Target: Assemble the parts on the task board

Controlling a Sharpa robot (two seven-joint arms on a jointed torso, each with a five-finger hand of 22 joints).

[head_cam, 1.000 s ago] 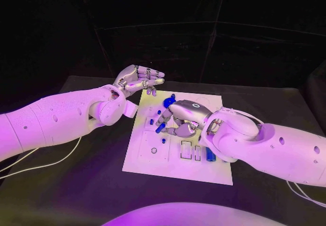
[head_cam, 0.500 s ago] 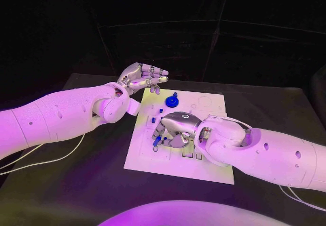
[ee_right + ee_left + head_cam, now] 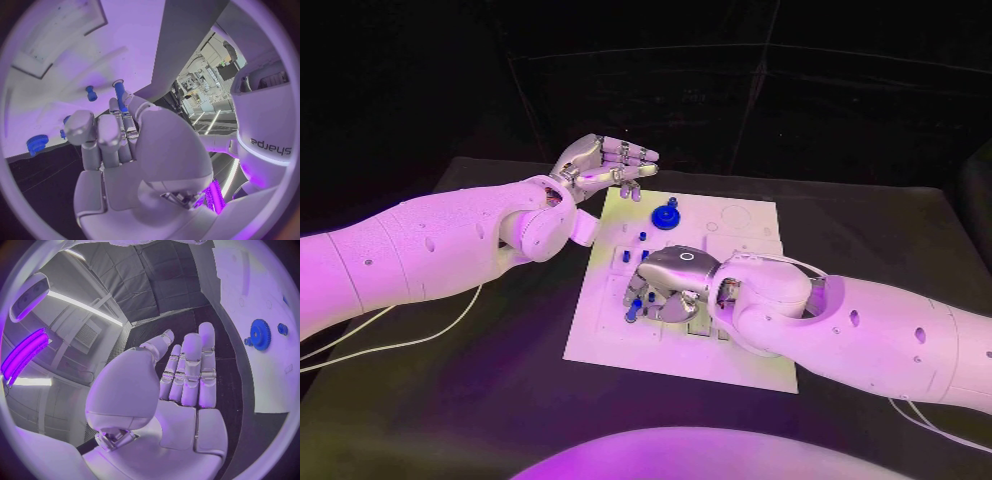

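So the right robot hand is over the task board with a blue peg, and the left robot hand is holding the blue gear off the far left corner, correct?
Not quite. The left robot hand holds nothing: the left wrist view shows its palm bare, and the blue gear sits on the task board. The right robot hand is over the board with a blue peg, as you said.

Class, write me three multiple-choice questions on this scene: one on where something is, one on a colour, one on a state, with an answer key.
1. Where is the left robot hand?
A. Raised above the task board's far left corner
B. Flat on the board's near edge
C. Under the table

2. What colour is the gear on the board?
A. Red
B. Blue
C. Yellow

3. What is the right robot hand doing?
A. Hanging open, off the board
B. Holding a slim blue pin over the board
C. Gripping the gear

Key: 1 A, the head view shows it lifted there; 2 B, it looks blue in the head and left wrist views; 3 B, the right wrist view shows the pin in its fingers.
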